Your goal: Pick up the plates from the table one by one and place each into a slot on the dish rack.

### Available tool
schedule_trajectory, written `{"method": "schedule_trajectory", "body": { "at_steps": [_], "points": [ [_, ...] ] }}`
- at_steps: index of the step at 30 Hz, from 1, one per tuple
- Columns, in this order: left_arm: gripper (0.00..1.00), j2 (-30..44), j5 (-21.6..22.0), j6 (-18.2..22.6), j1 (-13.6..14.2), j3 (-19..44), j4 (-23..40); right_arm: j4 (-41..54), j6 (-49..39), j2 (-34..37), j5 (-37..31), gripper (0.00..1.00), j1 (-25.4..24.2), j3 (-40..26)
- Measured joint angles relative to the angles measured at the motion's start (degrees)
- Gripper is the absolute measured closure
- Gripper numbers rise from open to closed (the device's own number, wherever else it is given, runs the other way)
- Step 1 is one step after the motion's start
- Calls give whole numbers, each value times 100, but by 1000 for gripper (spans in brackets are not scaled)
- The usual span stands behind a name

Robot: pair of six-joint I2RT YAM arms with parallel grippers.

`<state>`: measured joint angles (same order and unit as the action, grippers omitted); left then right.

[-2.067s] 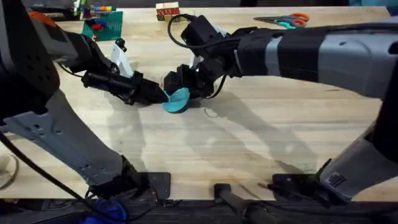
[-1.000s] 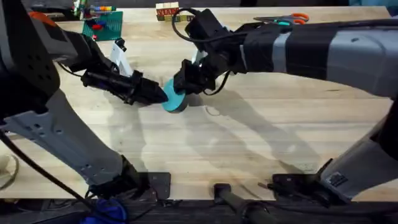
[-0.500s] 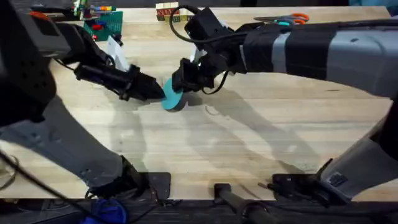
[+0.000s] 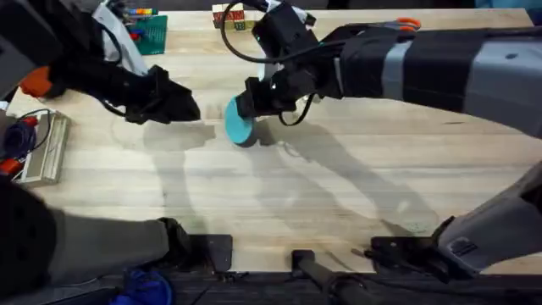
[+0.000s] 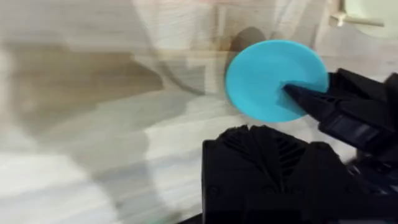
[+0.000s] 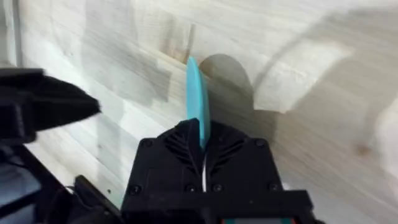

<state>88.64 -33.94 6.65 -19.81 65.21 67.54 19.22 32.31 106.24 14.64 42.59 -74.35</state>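
I've got the cyan-blue plate (image 4: 239,124) pinched on edge in my right gripper (image 4: 247,108), fingers clamped on its rim so it stands upright, ready for a narrow slot. It hangs just over the table (image 4: 339,195). My left gripper (image 4: 188,108) sits just beside it, apart; its fingers are shut.

right gripper (image 6: 200,163) hides the cyan plate's (image 6: 195,93) upper edge
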Motion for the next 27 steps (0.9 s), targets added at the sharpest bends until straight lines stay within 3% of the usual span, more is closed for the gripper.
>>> {"method": "schedule_trajectory", "body": {
  "at_steps": [10, 16, 17, 22, 23, 27],
  "points": [
    [961, -1138, 1156, -583, 0, 289, 254, 11, -942, -206, -219, 969, -2, -7],
    [932, -1595, 1426, -674, 0, 291, 206, 15, -1771, -497, -276, 969, -2, -7],
    [849, -1609, 1438, -671, 0, 291, 208, 15, -1911, -569, -285, 969, 0, -7],
    [71, -1604, 1478, -714, 0, 291, 206, 14, -2413, -881, -316, 969, -2, -7],
    [22, -1604, 1482, -727, 0, 291, 206, 15, -2474, -934, -352, 969, -4, -7],
    [6, -1604, 1515, -734, 0, 291, 206, 18, -2629, -1126, -616, 969, -45, -7]
  ]
}}
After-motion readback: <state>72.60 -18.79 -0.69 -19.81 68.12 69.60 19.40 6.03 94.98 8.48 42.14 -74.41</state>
